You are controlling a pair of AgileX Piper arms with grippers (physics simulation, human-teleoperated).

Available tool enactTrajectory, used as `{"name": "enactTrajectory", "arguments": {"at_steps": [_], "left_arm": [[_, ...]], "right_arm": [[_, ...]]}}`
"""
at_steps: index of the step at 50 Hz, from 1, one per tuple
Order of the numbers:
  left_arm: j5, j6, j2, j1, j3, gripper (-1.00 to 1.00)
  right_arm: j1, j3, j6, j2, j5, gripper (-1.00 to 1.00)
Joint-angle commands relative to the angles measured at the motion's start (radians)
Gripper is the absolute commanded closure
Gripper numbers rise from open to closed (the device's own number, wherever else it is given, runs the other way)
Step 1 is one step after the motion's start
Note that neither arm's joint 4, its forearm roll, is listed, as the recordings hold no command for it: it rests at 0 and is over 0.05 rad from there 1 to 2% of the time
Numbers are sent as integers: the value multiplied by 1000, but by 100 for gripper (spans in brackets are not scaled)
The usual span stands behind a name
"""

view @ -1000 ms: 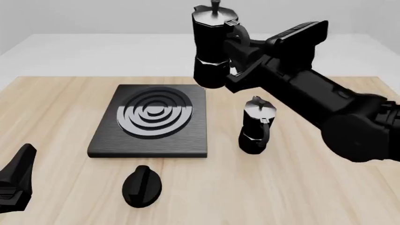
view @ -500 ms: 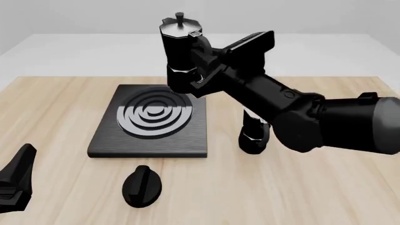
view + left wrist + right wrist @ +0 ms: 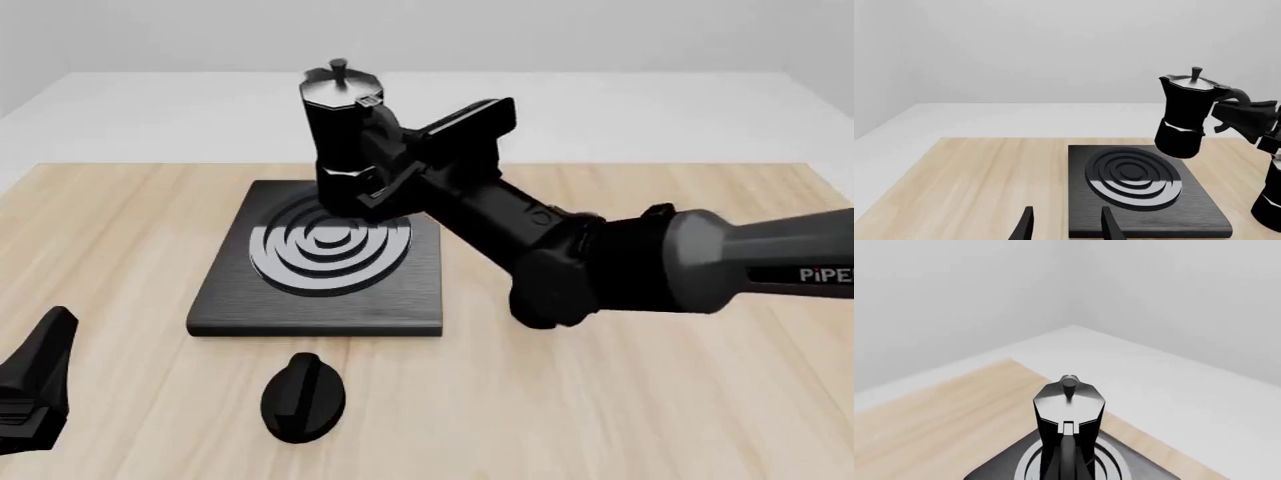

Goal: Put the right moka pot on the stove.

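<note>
My right gripper (image 3: 391, 178) is shut on the looped handle of the right moka pot (image 3: 342, 135), a black faceted pot with a silvery lid. It holds the pot upright in the air over the stove (image 3: 320, 300), a black slab with silver rings. The pot (image 3: 1184, 117) hangs a little above the stove (image 3: 1201, 215) in the left wrist view, and the right wrist view shows the pot (image 3: 1067, 425) from behind. My left gripper (image 3: 38, 385) is open and empty at the near left, and its fingers (image 3: 1026, 225) point at the stove's left edge.
The second, slimmer moka pot (image 3: 1271, 200) stands on the table right of the stove; my right arm (image 3: 601, 265) hides it in the front view. A black oval knob (image 3: 303, 397) lies in front of the stove.
My right arm has carried the moka pot leftward and lower, from above the table right of the stove to over the burner rings. The left gripper has not moved.
</note>
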Motion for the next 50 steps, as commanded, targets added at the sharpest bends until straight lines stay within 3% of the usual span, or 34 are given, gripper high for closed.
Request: {"name": "enactTrajectory", "arguments": {"at_steps": [1, 26, 50], "left_arm": [[0, 0, 0, 0, 0, -100], [0, 0, 0, 0, 0, -100], [0, 0, 0, 0, 0, -100]], "right_arm": [[12, -67, 51, 55, -56, 100], [41, -213, 72, 240, -67, 100], [7, -403, 73, 427, -23, 100]]}}
